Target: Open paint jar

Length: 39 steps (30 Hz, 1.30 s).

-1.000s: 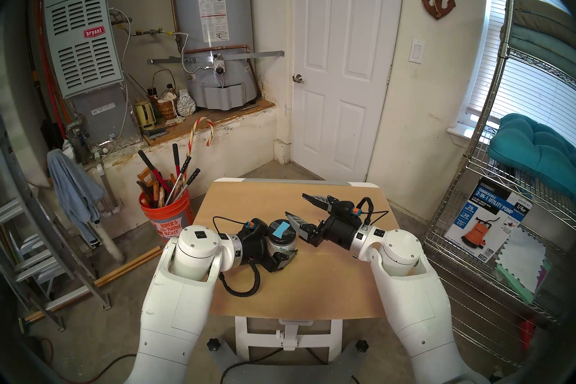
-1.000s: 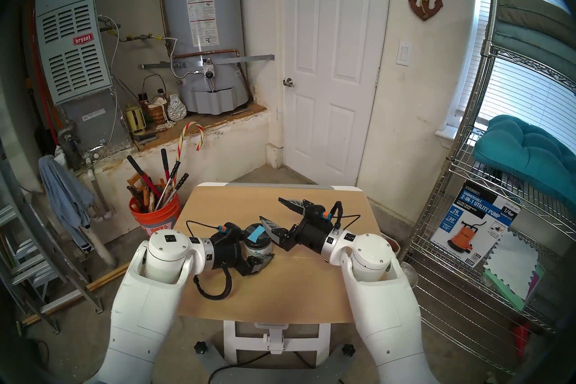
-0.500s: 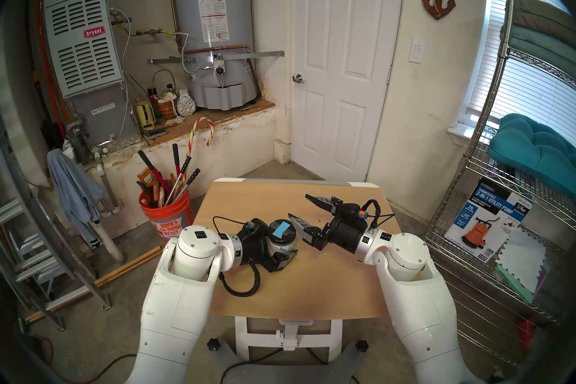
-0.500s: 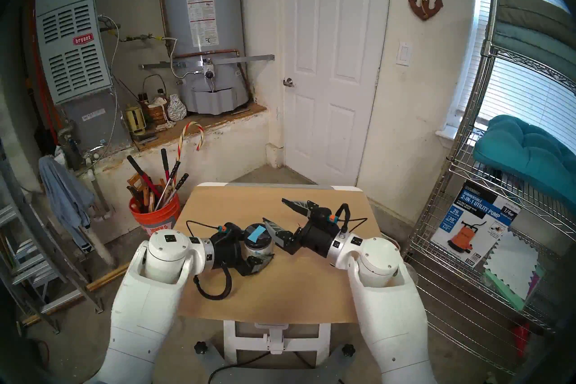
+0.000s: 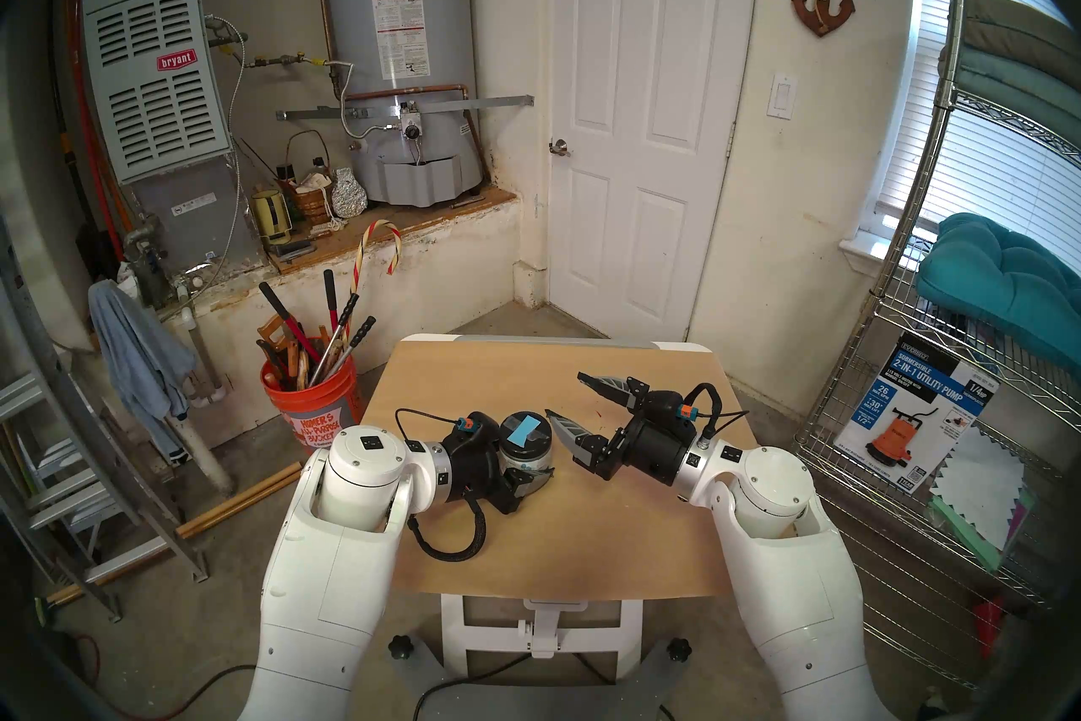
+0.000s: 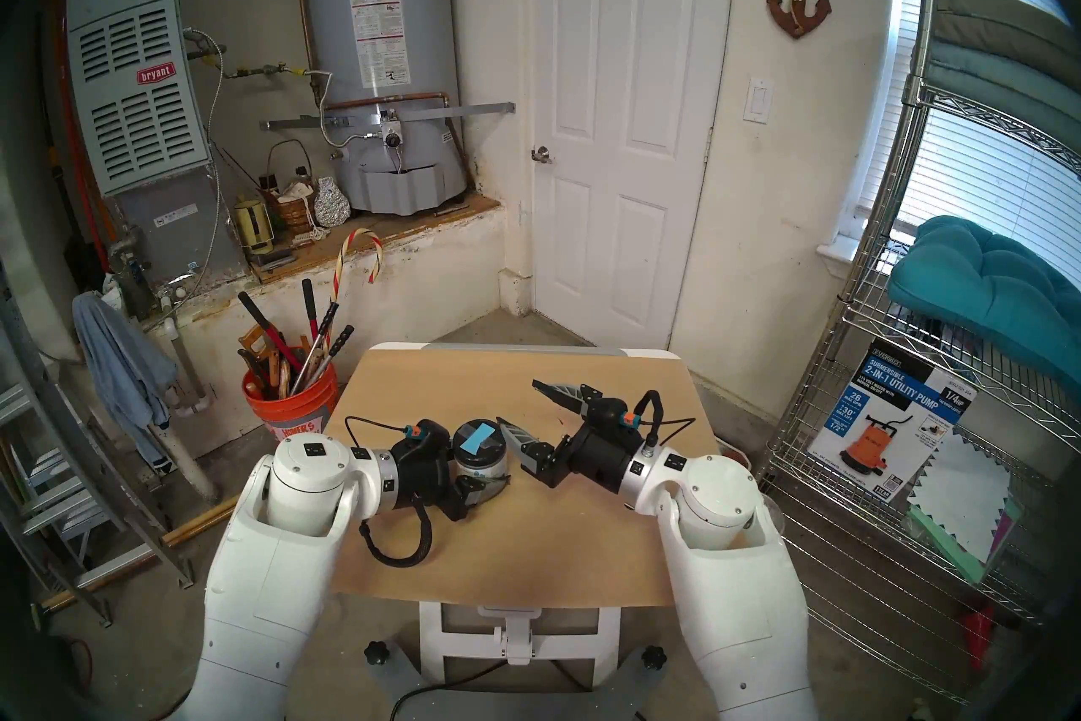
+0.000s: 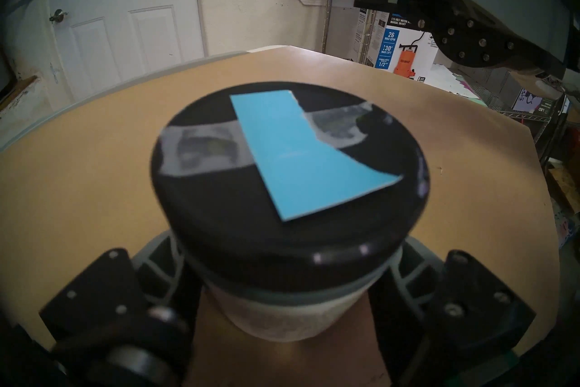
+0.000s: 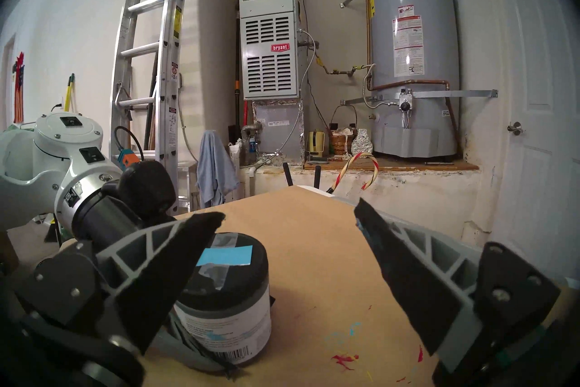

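while the wooden table (image 5: 585,538) is taking up the middle of the head view, the white left arm (image 5: 327,538) and white right arm (image 5: 784,556) are reaching over its near edge from either side. well off to the far left, an orange bucket (image 5: 319,409) of long-handled tools is standing on the floor beside the table.

the right gripper (image 5: 570,398) is hanging above the table's middle right, its two fingers spread wide apart and gripping nothing; its near finger (image 8: 163,267) is sitting just beside the jar's lid, on the right.

the left gripper (image 7: 288,292) is sitting low at the table's middle left, its fingers (image 7: 157,276) pressing in on both sides of the paint jar (image 5: 524,448), just under the lid.

the paint jar is standing upright on the table, left of centre, its white label (image 8: 226,329) facing the right wrist camera. its black lid (image 7: 288,163) is still sitting on, and a light-blue tape strip (image 7: 298,154) is lying across the top.
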Each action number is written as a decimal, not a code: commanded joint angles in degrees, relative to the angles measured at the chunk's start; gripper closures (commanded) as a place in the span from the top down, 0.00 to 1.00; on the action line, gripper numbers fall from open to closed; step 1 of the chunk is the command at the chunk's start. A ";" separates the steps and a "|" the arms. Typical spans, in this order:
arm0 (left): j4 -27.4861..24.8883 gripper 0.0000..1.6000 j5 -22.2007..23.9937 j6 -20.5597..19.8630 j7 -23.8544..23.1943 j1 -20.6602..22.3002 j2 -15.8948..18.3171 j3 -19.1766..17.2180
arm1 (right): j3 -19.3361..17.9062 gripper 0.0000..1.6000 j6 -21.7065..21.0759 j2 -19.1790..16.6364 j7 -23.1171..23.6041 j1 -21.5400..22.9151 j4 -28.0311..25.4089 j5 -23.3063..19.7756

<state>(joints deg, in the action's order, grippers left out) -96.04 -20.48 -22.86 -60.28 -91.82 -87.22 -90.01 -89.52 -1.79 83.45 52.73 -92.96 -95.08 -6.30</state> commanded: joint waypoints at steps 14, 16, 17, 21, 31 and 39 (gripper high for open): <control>3.34 0.00 0.49 1.36 -3.58 5.24 1.35 1.17 | -0.01 1.00 0.44 0.43 0.08 1.41 -0.31 -0.07; 3.65 0.00 0.56 1.46 -3.65 5.38 1.36 1.13 | -0.06 1.00 0.47 0.42 0.08 1.48 -0.19 -0.07; 3.79 0.00 0.68 1.35 -3.83 5.47 1.35 1.08 | -0.07 1.00 0.50 0.42 0.10 1.53 -0.12 -0.07; 4.28 0.00 0.96 1.59 -4.54 5.75 1.51 1.00 | -0.06 1.00 0.53 0.39 0.12 1.71 0.10 -0.05; 4.10 0.00 0.92 1.77 -5.17 5.59 1.35 0.76 | 0.01 1.00 0.59 0.34 0.04 2.01 0.39 -0.03; 3.73 0.00 0.97 1.88 -5.42 5.06 0.96 0.30 | 0.07 1.00 0.35 0.36 -0.01 2.06 0.20 -0.01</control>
<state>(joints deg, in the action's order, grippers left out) -90.91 -20.05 -20.95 -65.81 -87.09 -85.67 -89.44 -89.44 -1.54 83.50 52.87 -91.83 -93.73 -6.15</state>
